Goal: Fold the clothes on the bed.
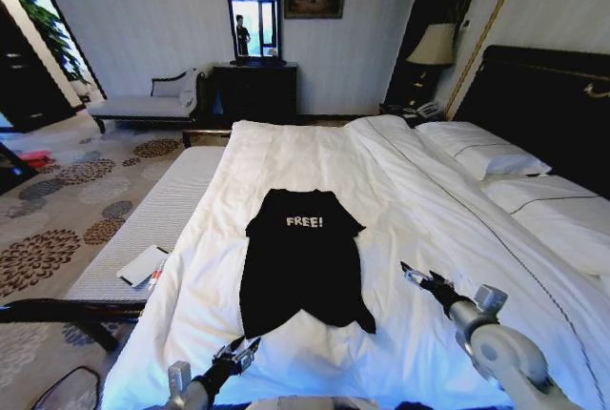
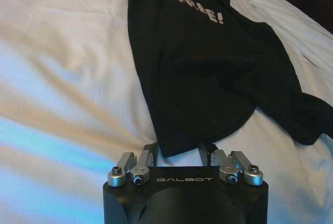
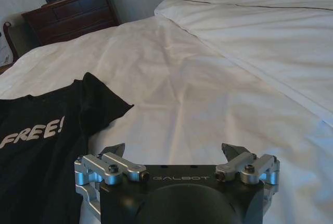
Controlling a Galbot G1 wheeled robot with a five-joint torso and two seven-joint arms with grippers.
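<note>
Black T-shirt [image 1: 303, 262] flat on bed [image 1: 400, 191]. Left gripper [image 1: 240, 353] at shirt's 7 o'clock corner, right gripper [image 1: 420, 279] at 3 o'clock, fingers spread on both.

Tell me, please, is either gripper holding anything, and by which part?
Nothing is held. The left gripper is open at the hem corner of the black soft-fabric T-shirt; the right gripper is open over the white duvet.

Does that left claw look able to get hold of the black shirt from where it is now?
Probably yes. The left claw sits open right at the near hem corner of the shirt, which lies flat on the bed. Nothing stands between them; the right claw is off to the other side.
</note>
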